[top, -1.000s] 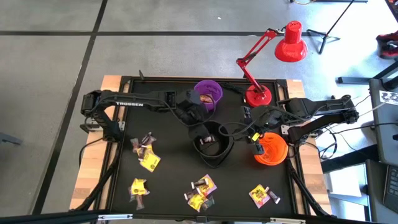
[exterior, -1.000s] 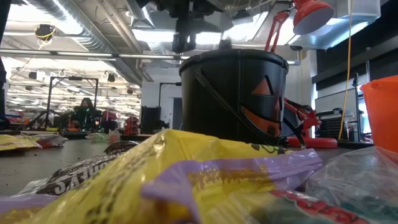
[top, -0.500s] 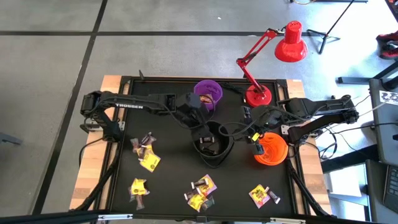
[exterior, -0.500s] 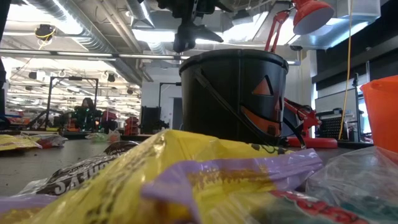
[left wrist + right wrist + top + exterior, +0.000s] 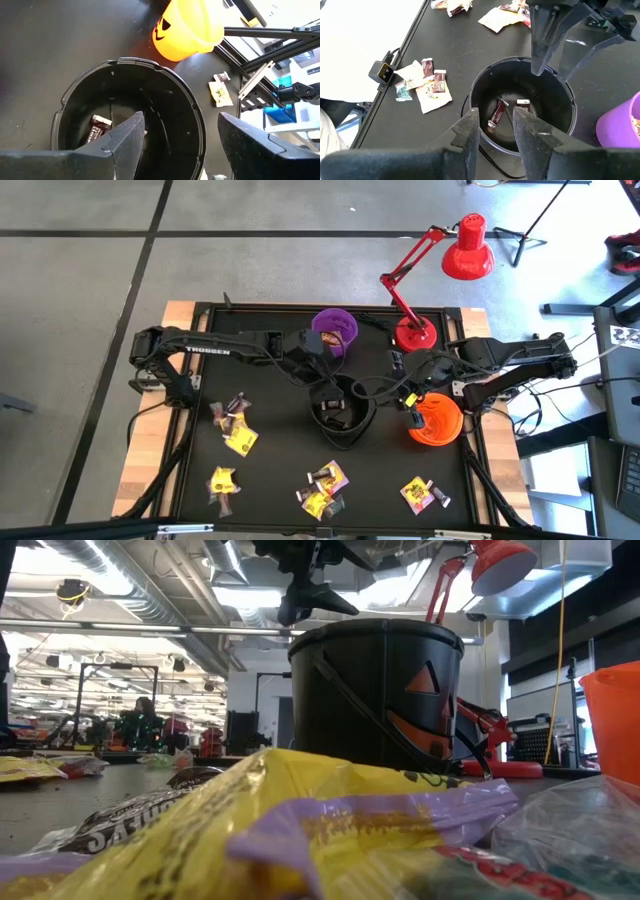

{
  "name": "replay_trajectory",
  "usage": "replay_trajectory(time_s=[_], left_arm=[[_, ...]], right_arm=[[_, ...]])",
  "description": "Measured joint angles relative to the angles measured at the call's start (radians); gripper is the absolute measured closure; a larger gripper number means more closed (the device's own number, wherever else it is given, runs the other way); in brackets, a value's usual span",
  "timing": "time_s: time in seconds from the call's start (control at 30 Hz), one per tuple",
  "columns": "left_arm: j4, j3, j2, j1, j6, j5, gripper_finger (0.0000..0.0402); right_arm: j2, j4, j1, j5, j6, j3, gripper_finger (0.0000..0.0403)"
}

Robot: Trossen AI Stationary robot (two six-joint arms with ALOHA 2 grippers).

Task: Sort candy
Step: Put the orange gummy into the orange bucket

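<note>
2 dark candy pieces lie at the bottom of the black bucket, which stands mid-table between the purple bowl and the orange pumpkin bucket. More candy sits in loose clusters on the black table nearer the front edge, yellow wrappers mixed with dark ones, with 1 heap pressed close to the low camera. Directly above the black bucket hangs the left gripper, its fingers spread apart and holding nothing, the bucket's open mouth showing between them. Reaching in from the right side, the right gripper sits near the orange pumpkin bucket, pointed toward the black bucket, its fingers partly parted with nothing between them. Behind the bowls stands a red desk lamp.
</note>
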Motion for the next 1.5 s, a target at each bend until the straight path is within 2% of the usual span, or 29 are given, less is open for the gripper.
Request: replay_trajectory(time_s=[0.37, 0.5, 0.63, 0.8, 0.93, 1.0, 1.1, 1.3, 1.5], left_arm=[[0.003, 0.0, 0.0, 0.0, 0.014, -0.016, 0.016], [-0.073, 0.0, 0.0, 0.012, 0.218, -0.075, 0.016], [-0.308, 0.0, 0.0, 0.057, 0.284, -0.25, 0.016], [-0.633, -0.001, 0.0, 0.119, 0.17, -0.551, 0.016], [-0.784, -0.001, 0.0, 0.151, 0.085, -0.654, 0.016], [-0.777, -0.001, -0.001, 0.15, 0.046, -0.66, 0.016], [-0.716, -0.001, -0.008, 0.094, 0.073, -0.706, 0.016], [-0.648, -0.001, -0.009, 0.019, 0.03, -0.902, 0.016], [-0.632, -0.001, -0.009, -0.041, 0.017, -0.909, 0.016]], right_arm=[[0.0, 0.001, 0.0, 0.0, -0.007, 0.0, 0.0286], [0.0, 0.048, 0.0, 0.0, -0.007, 0.0, 0.0286], [0.017, 0.181, 0.0, 0.001, -0.007, 0.0, 0.0286], [0.039, 0.336, 0.0, 0.001, -0.007, 0.0, 0.0286], [0.051, 0.38, 0.0, 0.001, -0.008, 0.0, 0.0286], [0.056, 0.398, 0.0, 0.001, -0.008, 0.0, 0.0286], [0.066, 0.406, 0.0, 0.001, -0.008, 0.0, 0.0286], [0.082, 0.417, 0.0, 0.001, -0.008, 0.0, 0.0286], [0.111, 0.429, 0.0, 0.0, 0.001, 0.0, 0.0286]])
